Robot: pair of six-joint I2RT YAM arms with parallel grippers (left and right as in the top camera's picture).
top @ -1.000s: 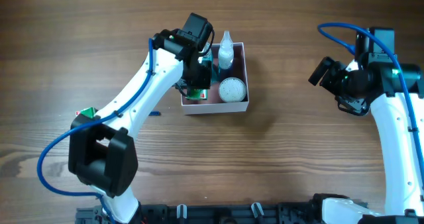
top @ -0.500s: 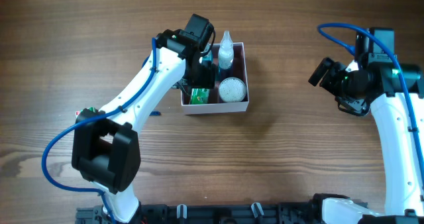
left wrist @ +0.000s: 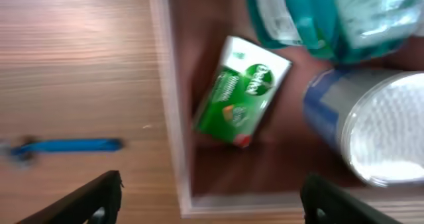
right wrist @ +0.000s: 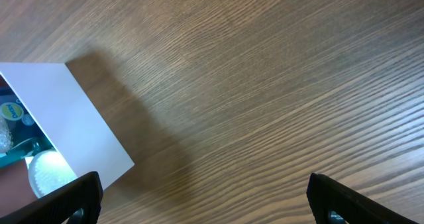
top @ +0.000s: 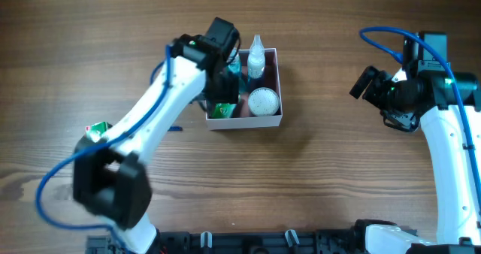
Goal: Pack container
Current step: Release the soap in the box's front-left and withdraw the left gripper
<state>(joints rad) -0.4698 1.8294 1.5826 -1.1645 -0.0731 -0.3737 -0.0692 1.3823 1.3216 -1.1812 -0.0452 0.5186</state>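
Treat the container as a light, flimsy thing. Its thin white walls look like card, so they will probably bow if you pinch them mid-span, and the load inside would likely tip it if you lift by one wall alone. If you must move it, take a wall close to a corner, where it should be stiffest, or nudge it low along the table, where it will likely slide easily on the smooth wood. It sits on the table midway between left and right, toward the far side, directly under the left gripper and well apart from the right gripper. It is a square, shallow box, white outside and dusty pink inside. It holds a green packet lying flat near the left wall, a teal bottle, a round jar with a white lid and a white dropper bottle at the far side. In the left wrist view your left fingers are spread wide above the box with nothing between them. In the right wrist view the right fingers are just as wide apart and empty, over bare wood beside the container. A small blue object lies on the table outside the left wall, clear of any grasp there.
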